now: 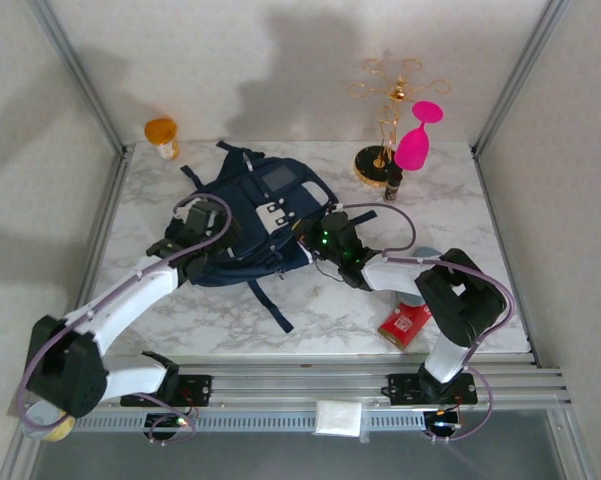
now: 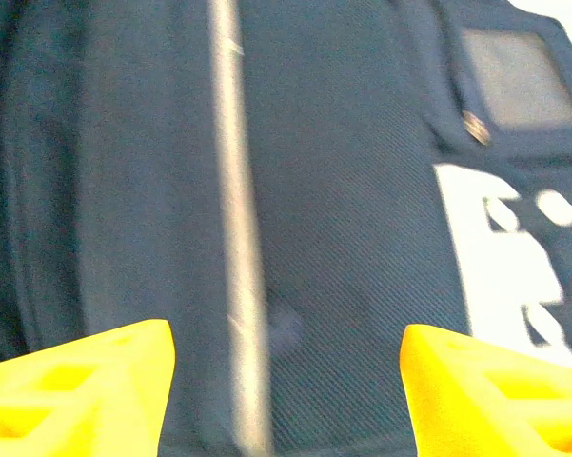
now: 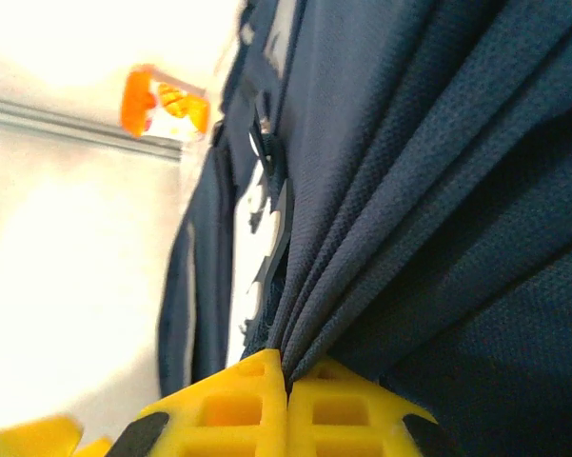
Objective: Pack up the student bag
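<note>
The student bag point(image 1: 260, 215), navy blue with white patches and a grey square patch, lies flat at the middle of the marble table point(image 1: 450, 200). My left gripper point(image 1: 195, 235) is at the bag's left side. In the left wrist view it point(image 2: 286, 400) is open, its yellow fingers point(image 2: 76, 390) wide apart just above the blue fabric point(image 2: 352, 209), with a pale strip point(image 2: 230, 190) running between them. My right gripper point(image 1: 320, 235) is at the bag's right edge. In the right wrist view it point(image 3: 287, 367) is shut on a bunched fold of the bag's fabric point(image 3: 409, 190).
An orange pill bottle point(image 1: 162, 135) stands at the back left. A gold stand point(image 1: 385, 110) with a pink wine glass point(image 1: 418, 140) and a small dark bottle point(image 1: 392, 182) are at the back right. A red box point(image 1: 408, 322) lies near the front right edge.
</note>
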Controlling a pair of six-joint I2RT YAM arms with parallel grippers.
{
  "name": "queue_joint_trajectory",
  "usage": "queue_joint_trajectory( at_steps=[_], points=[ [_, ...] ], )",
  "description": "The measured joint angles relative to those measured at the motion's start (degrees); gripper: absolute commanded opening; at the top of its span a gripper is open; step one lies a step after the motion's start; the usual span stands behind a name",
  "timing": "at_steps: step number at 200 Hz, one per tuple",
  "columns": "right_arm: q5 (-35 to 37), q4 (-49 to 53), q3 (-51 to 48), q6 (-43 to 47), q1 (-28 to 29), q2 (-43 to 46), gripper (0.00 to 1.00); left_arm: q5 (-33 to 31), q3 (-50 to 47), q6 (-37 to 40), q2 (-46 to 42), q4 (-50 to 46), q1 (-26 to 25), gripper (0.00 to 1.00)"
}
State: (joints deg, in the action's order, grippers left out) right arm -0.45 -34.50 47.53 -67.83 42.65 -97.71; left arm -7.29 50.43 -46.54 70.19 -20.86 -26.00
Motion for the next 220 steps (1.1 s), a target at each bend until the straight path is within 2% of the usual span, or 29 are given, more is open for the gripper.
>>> queue_joint_trajectory(
  at_steps=[33, 50, 72, 156, 220],
  points=[
    [-2.4, -7.1, -3.9, -2.1, 1.2, 0.8, 0.00, -2.0, 3.0, -5.9, -3.2, -7.3, -13.2, 0.60],
    [-3.1, -8.9, -5.6, -2.8, 1.4, 1.8, 0.00, -2.1, 3.4, -7.2, -1.8, -9.7, -17.8, 0.60],
    [-4.0, -10.2, -6.6, -3.8, 1.5, 3.2, 0.00, -2.6, 6.0, -7.6, 3.1, -12.4, -21.2, 0.58],
    [-4.8, -11.9, -6.7, -4.9, 1.5, 3.5, 0.00, -9.6, 16.7, -6.9, 17.5, -17.2, -22.0, 0.44],
    [-5.0, -12.8, -6.7, -5.4, 1.5, 3.4, 0.00, -11.0, 16.8, -6.8, 20.3, -16.8, -21.1, 0.33]
  ],
)
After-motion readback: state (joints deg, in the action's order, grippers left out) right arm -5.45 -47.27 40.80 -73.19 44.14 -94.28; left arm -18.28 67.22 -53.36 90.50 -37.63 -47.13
